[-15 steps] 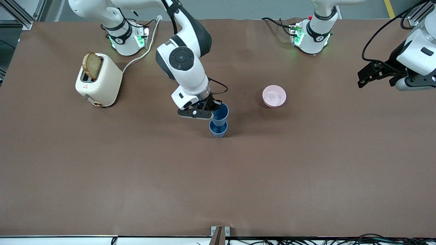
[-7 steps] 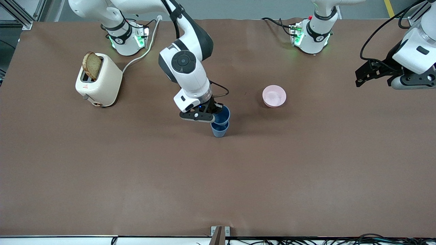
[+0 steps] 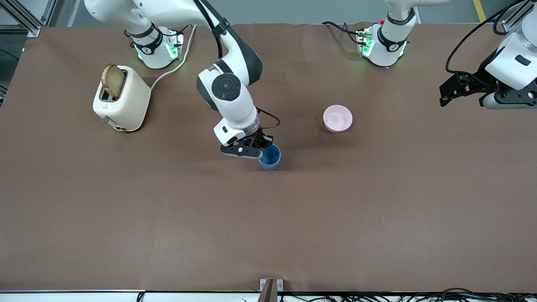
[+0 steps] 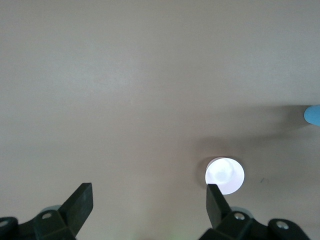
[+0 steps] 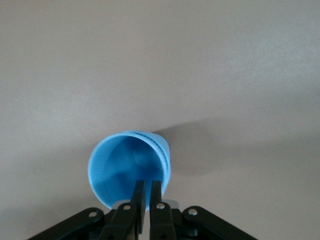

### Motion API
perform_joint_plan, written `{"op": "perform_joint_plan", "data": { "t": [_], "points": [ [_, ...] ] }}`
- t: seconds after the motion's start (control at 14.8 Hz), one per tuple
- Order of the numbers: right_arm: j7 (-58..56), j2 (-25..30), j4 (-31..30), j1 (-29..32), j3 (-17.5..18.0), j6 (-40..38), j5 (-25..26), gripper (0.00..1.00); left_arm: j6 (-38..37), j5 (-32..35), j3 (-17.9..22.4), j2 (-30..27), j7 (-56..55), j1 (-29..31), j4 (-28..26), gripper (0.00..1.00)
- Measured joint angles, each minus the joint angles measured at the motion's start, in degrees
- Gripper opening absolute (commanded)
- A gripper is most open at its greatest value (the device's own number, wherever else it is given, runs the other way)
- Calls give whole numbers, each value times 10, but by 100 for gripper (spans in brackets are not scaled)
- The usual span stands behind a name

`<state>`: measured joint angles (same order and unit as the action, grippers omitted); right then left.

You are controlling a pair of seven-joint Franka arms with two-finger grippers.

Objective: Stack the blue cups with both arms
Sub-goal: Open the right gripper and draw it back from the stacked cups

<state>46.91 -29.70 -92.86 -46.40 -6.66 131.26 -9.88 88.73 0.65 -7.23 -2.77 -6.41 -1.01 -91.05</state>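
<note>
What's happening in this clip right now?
The right pincer is pinching the rim of a blue cup that sits nested in a second blue cup standing near the middle of the table. The lower cup's rim and side show beneath it. The left pincer is open and waits over the left arm's end of the table. A pink bowl and a toaster with a slice of bread stand untouched.

A brown covering (image 3: 268,218) is stretching across the whole table. Grey floor (image 3: 293,10) is showing past it, with black cables (image 3: 419,297) trailing along the near edge.
</note>
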Motion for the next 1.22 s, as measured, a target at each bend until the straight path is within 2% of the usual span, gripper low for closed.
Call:
{"op": "perform_joint_plan", "data": {
  "t": [0.07, 0.14, 0.2, 0.34, 0.47, 0.68, 0.88, 1.22],
  "points": [
    [0, 0, 0, 1, 0, 0, 0, 49, 0, 0, 0, 0, 0, 0, 0, 100],
    [0, 0, 0, 3, 0, 0, 0, 82, 0, 0, 0, 0, 0, 0, 0, 100],
    [0, 1, 1, 6, -1, 0, 0, 100, 0, 0, 0, 0, 0, 0, 0, 100],
    [0, 12, 6, 18, -7, -16, 0, 100, -1, 0, 0, 0, 0, 0, 0, 100],
    [-2, 45, 14, 43, -18, -63, 13, 100, -3, 0, 0, 0, 0, 0, -1, 100],
    [-12, 127, 21, 86, -45, -171, 85, 100, -4, 0, 0, 0, 0, 0, -2, 100],
    [-33, 206, 15, 136, -54, -265, 138, 100, -5, 0, 0, 0, 0, 0, -2, 100],
    [-222, 299, -12, 265, -58, -361, 147, 100, -5, 0, 0, 0, 0, 0, -2, 100]
  ]
}}
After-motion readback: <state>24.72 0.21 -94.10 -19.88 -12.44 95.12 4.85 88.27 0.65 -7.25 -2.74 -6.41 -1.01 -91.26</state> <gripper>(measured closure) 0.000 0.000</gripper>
